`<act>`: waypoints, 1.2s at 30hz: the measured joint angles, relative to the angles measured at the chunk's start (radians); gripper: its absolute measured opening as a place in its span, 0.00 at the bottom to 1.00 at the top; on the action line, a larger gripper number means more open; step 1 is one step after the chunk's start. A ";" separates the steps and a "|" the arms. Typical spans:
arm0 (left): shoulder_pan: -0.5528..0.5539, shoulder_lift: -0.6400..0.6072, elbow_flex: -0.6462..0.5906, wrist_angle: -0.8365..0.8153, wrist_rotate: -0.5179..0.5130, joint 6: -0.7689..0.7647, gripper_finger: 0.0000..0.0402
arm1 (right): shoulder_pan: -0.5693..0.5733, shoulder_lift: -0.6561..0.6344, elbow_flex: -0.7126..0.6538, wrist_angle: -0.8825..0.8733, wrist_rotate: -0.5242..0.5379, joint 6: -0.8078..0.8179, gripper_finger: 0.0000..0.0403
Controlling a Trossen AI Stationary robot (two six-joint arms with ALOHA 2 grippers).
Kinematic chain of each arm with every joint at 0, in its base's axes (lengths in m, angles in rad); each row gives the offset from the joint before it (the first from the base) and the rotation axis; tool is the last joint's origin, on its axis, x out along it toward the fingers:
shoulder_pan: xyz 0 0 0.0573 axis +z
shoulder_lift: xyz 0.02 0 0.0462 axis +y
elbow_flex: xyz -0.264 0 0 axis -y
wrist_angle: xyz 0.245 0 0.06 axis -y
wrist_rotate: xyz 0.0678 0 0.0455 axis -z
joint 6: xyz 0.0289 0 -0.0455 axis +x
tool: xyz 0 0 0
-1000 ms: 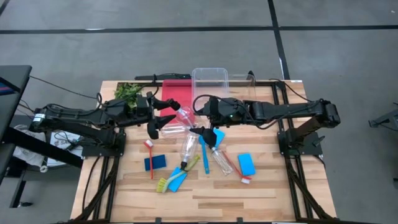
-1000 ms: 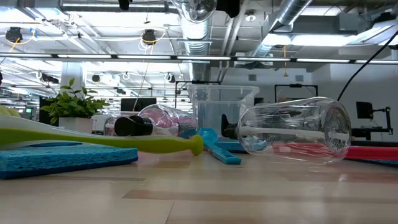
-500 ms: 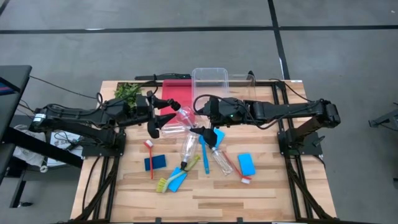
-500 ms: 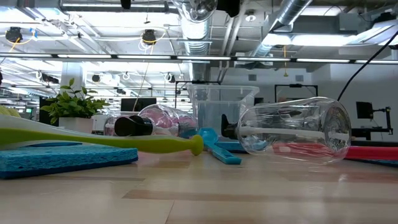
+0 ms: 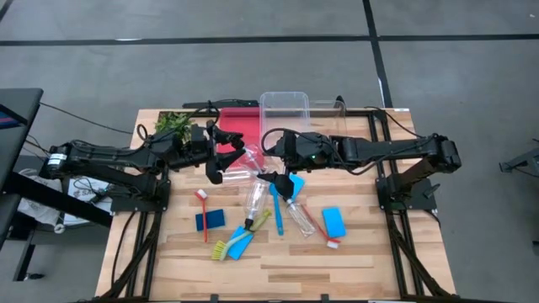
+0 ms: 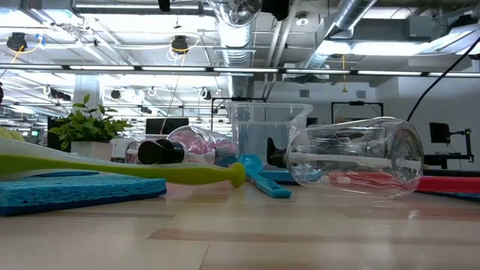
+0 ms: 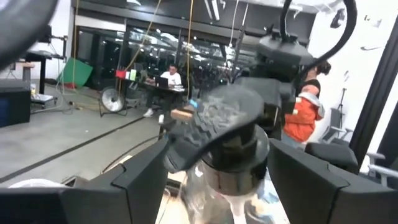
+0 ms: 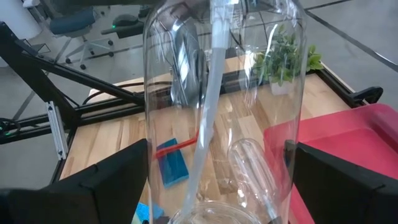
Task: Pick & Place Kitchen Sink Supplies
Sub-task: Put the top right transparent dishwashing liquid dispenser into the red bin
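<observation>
A clear plastic bottle with a black cap hangs lifted over the table's middle, between my two grippers. My right gripper reaches in from the right and is shut on it. My left gripper comes from the left and is open, with a finger on each side of the cap; I cannot tell whether they touch it. More clear bottles, blue sponges and red, blue and yellow-green brushes lie flat on the table. My right gripper pinches the bottle's body near its base end between its two fingers, one on each side wall. The fingers come roughly level from the table's right and lie along the bottle. The bottle is lifted clear, its capped end pointing at my left gripper.
A red tray and a clear bin stand at the far edge, with a leafy plant at the far left. Another clear bottle lies under the grippers. The near strip of the wooden table is bare.
My left gripper has edged toward the table's right, up to the held bottle, and tipped its fingers up a little. Its fingers now stand around the cap. My right gripper and the bottle have kept still.
</observation>
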 joint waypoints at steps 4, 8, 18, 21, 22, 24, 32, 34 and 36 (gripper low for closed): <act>0.000 0.014 0.000 0.049 0.000 -0.002 0.66 | 0.000 0.000 0.000 0.000 0.000 0.000 0.88; 0.000 0.057 0.000 0.080 0.002 -0.016 0.66 | 0.000 0.000 0.000 0.000 0.000 -0.001 0.88; -0.002 0.103 0.000 0.149 0.024 -0.031 0.66 | 0.000 0.001 0.000 0.003 0.000 -0.001 0.88; -0.001 0.098 0.000 0.154 0.022 -0.027 0.66 | 0.000 0.001 0.000 0.003 0.000 -0.001 0.88; -0.001 0.097 0.000 0.157 0.021 -0.027 0.66 | 0.000 0.001 0.000 0.003 0.000 -0.001 0.89; -0.001 0.097 0.000 0.157 0.021 -0.026 0.66 | 0.000 0.001 0.000 0.003 0.000 -0.001 0.89; -0.001 0.097 0.000 0.165 0.021 -0.025 0.61 | -0.001 0.001 0.000 0.002 0.000 -0.001 0.89; -0.001 0.097 0.000 0.167 0.021 -0.025 0.57 | -0.001 0.001 0.000 0.001 0.000 0.000 0.89; -0.001 0.097 0.000 0.168 0.021 -0.025 0.52 | -0.001 0.001 0.000 -0.001 0.000 0.000 0.89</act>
